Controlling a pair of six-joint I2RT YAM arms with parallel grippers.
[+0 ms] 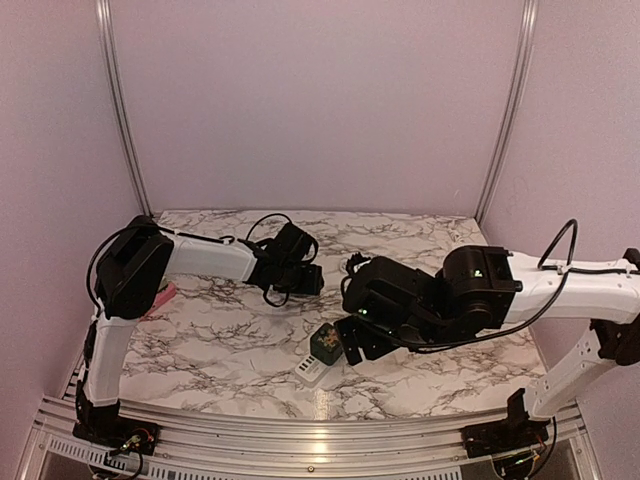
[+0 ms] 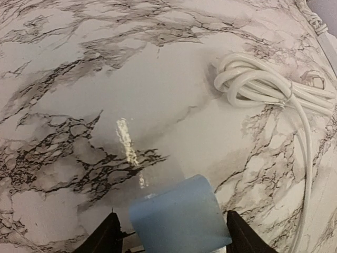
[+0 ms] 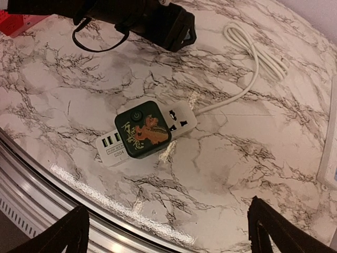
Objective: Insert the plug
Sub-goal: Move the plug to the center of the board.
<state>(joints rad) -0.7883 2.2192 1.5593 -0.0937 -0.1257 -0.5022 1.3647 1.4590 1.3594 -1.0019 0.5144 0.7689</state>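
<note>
A pale blue plug (image 2: 179, 217) sits between the two dark fingers of my left gripper (image 2: 174, 240), which is shut on it above the marble table, left of the coiled white cable (image 2: 253, 79). In the top view the left gripper (image 1: 308, 279) is at mid-table and the plug is hidden. A white power strip (image 3: 181, 120) lies near the front edge, with a dark green cube adapter (image 3: 142, 129) bearing an orange design plugged into it. My right gripper (image 3: 168, 221) hangs open over the table just in front of the strip, nothing between its fingers. From above, it (image 1: 355, 342) sits beside the adapter (image 1: 325, 343).
The strip's white cord (image 3: 253, 50) runs back to a coil at the far right. A pink-red object (image 1: 160, 298) lies at the left by the left arm. The metal rail (image 1: 300, 432) borders the front edge. A white item (image 3: 329, 153) lies at the right edge.
</note>
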